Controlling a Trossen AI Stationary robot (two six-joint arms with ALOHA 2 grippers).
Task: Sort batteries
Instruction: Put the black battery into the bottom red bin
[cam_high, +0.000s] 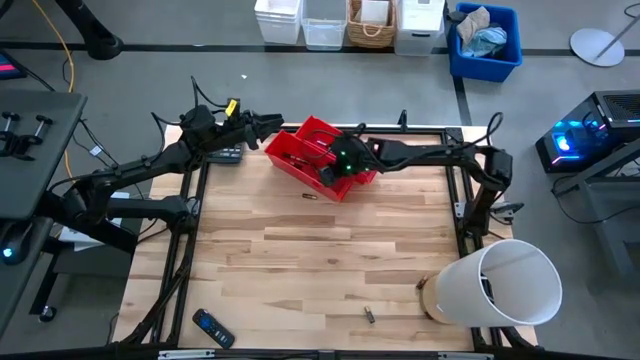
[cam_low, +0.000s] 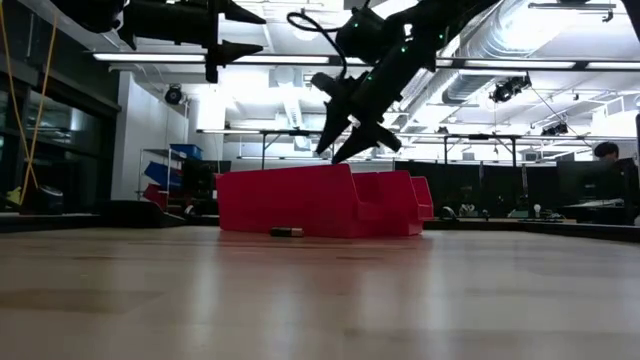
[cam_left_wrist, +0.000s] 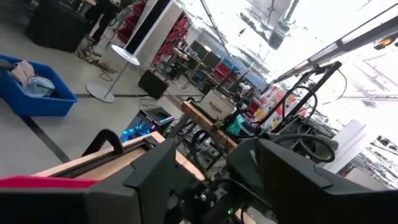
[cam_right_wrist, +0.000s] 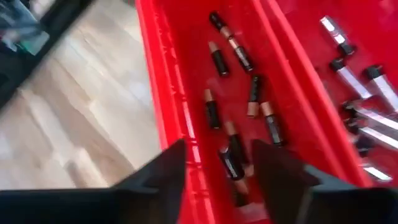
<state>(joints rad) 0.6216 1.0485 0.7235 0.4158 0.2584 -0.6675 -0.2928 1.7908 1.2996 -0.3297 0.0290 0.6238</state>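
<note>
Two red bins (cam_high: 318, 158) stand side by side at the table's far middle. In the right wrist view one bin (cam_right_wrist: 180, 93) holds several black batteries with copper ends (cam_right_wrist: 212, 111); the neighbouring bin holds silver ones with dark ends (cam_right_wrist: 354, 81). My right gripper (cam_right_wrist: 217, 177) hangs open above the black-and-copper batteries, fingers pointing down (cam_low: 345, 145), touching nothing. My left gripper (cam_high: 276, 123) is open and empty, held high (cam_low: 240, 32) by the bins' far left corner. One loose battery (cam_high: 309, 197) lies on the table just in front of the bins (cam_low: 286, 232); another (cam_high: 369, 316) lies near the near edge.
A black remote control (cam_high: 213, 328) lies at the near left corner. A dark calculator (cam_high: 228, 155) sits under the left arm at the far left. A large white cylinder (cam_high: 500, 285) lies at the near right corner. Bare wooden tabletop (cam_high: 320, 260) spreads across the middle.
</note>
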